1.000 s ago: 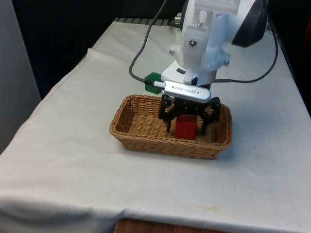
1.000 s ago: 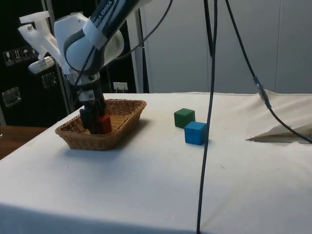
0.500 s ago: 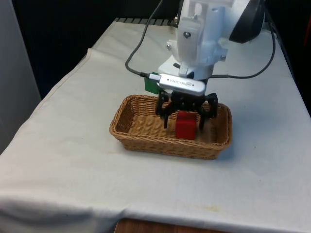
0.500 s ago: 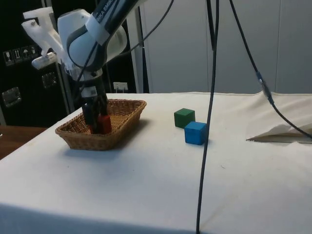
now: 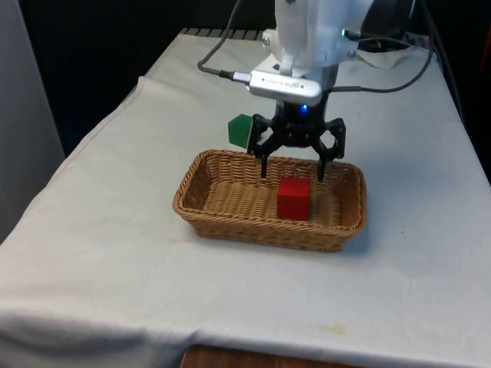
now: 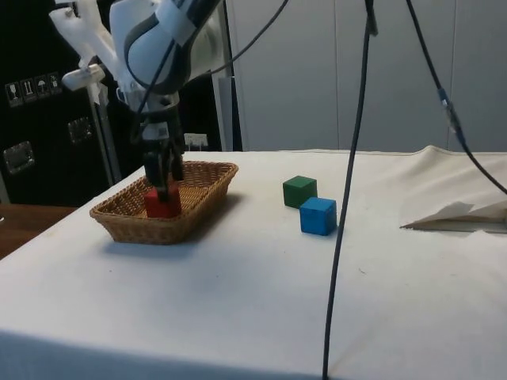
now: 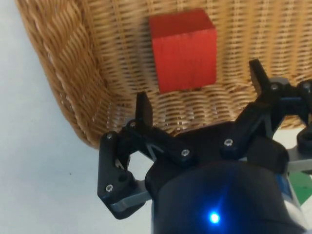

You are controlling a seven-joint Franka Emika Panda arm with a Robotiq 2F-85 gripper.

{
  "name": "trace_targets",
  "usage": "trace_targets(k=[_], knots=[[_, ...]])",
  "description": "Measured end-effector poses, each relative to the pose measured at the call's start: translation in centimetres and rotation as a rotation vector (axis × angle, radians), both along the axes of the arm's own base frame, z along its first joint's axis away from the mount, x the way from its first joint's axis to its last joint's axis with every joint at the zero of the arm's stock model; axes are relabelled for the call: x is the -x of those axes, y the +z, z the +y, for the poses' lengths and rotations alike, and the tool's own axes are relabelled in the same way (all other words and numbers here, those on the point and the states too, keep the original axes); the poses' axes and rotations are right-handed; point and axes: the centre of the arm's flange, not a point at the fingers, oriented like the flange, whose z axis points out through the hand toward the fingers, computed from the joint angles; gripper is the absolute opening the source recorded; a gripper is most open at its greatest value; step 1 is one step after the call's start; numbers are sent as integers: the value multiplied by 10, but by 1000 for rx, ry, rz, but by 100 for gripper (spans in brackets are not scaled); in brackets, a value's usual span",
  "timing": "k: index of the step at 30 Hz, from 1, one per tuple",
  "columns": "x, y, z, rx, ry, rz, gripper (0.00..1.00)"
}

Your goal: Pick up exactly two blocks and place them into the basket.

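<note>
Front view: red block (image 5: 293, 198) sitting on the floor of the basket (image 5: 222, 221), toward the front view's right end, directly under the jaws and not touching them. Gripper (image 5: 292, 162) hanging just above, jaws spread wide with nothing between them, fingertips about level with the basket's far rim. Same story from the wrist view: red block (image 7: 183, 50) lying flat on the weave, beyond the two black fingertips (image 7: 144, 109) and roughly centred on the gap, clear air all round. Side view agrees, gripper (image 6: 163, 176) a bit above the red block (image 6: 162, 205), block resting near the basket's (image 6: 198, 215) middle.

Materials-wise: basket woven from tan wicker, shallow, oblong with rounded corners, thick braided rim and a tighter flat weave on the bottom. Red block a plain matte cube with crisp edges, faint grain on the faces. Green block (image 6: 299, 191) and blue block (image 6: 318, 215) out on the tabletop (image 6: 238, 293), same cube shape, just beside each other and well apart from the basket. Green block (image 5: 241, 130) also peeking out behind the basket's far side. Tabletop under a white cloth, slightly rumpled.
</note>
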Motion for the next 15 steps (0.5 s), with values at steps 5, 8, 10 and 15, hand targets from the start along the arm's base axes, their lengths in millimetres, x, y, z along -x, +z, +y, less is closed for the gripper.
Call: trace_targets(k=[5, 8, 10, 15], knots=[[9, 9, 0, -6, 1, -13, 100], [15, 15, -1, -9, 2, -24, 100], [21, 22, -1, -13, 2, -33, 100], [30, 31, -3, -20, 1, -46, 100]])
